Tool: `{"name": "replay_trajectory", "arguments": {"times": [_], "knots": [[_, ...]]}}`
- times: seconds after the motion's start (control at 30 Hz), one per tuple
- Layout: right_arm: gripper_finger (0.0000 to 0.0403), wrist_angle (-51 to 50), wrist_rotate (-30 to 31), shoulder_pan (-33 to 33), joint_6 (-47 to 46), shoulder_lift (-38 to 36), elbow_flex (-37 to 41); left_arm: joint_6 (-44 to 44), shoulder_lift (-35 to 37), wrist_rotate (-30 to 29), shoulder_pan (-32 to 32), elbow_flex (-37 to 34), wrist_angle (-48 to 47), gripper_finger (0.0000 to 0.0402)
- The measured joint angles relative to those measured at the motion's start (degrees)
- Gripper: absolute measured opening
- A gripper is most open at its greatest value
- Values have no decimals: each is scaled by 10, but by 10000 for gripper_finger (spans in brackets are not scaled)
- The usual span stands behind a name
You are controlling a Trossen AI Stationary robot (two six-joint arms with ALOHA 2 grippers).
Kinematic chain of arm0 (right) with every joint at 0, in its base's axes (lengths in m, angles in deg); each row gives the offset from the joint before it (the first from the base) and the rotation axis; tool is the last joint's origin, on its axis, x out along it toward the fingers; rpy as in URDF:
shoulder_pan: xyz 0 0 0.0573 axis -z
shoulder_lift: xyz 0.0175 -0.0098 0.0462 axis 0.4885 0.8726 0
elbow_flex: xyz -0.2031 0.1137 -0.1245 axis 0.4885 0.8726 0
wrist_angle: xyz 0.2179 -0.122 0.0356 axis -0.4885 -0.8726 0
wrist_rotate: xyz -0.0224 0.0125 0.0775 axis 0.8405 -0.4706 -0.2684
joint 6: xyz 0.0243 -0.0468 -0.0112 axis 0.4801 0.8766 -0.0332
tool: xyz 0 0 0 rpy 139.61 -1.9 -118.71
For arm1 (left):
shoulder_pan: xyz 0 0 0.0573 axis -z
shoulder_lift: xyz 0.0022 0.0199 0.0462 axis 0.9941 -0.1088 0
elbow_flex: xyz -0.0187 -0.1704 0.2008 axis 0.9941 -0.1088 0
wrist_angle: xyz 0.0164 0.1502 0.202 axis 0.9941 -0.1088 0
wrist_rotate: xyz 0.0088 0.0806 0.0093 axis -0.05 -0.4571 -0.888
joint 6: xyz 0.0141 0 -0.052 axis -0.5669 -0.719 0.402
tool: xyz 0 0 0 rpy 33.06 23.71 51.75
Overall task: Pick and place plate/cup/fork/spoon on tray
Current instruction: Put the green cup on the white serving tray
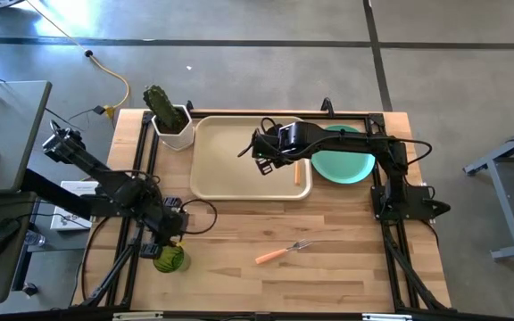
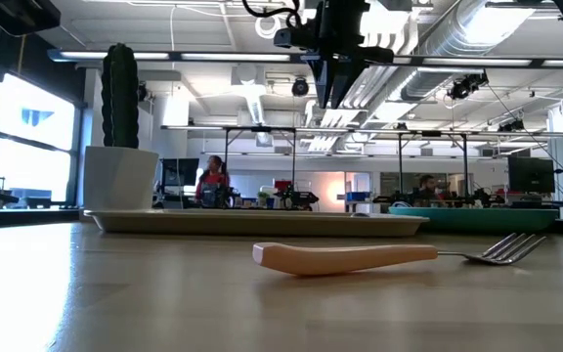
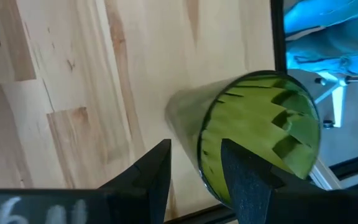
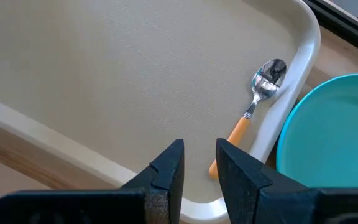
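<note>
**Wooden table, cup at the left claw, spoon on the tray**

Pale butcher-block planks make up the table [image 1: 328,232], with a bright open workroom behind it in the low view, where seated people show far off.

Nearest the table's front edge, the left gripper [image 3: 194,168] stands at the cup [image 3: 260,137], a translucent green tumbler lying on its side with ribbed walls; its fingers are parted, one dark finger [image 3: 247,180] crossing the cup's rim and the other above bare wood beside it. Whether they press the cup I cannot tell. From above, the cup [image 1: 171,259] lies just under that claw, by the front left corner.

To the right of that claw, well apart, the fork [image 1: 284,251] lies flat on the wood, orange handle and silver tines; the low view shows it [image 2: 389,256] closest of all.

Farther back, the right gripper [image 4: 199,168] hangs over the smooth beige tray [image 4: 73,124], fingers slightly apart and holding nothing. Just beyond it the spoon [image 4: 253,112] lies on the tray against the raised rim, and past the rim sits the round teal plate [image 4: 334,137] on the table. The high and low views show the white square pot with the cactus [image 1: 169,120] at the tray's far left corner.
</note>
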Motion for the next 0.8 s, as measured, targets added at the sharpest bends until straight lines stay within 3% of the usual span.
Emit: {"name": "replay_trajectory", "arguments": {"times": [0.53,0.67,0.8], "knots": [[84,0,0,0,5,0,0,16,-51,-34,7,0,0,126],[84,0,0,0,4,0,0,21,-48,-36,7,0,0,96],[84,0,0,0,5,0,0,20,-48,-37,7,0,0,37]]}}
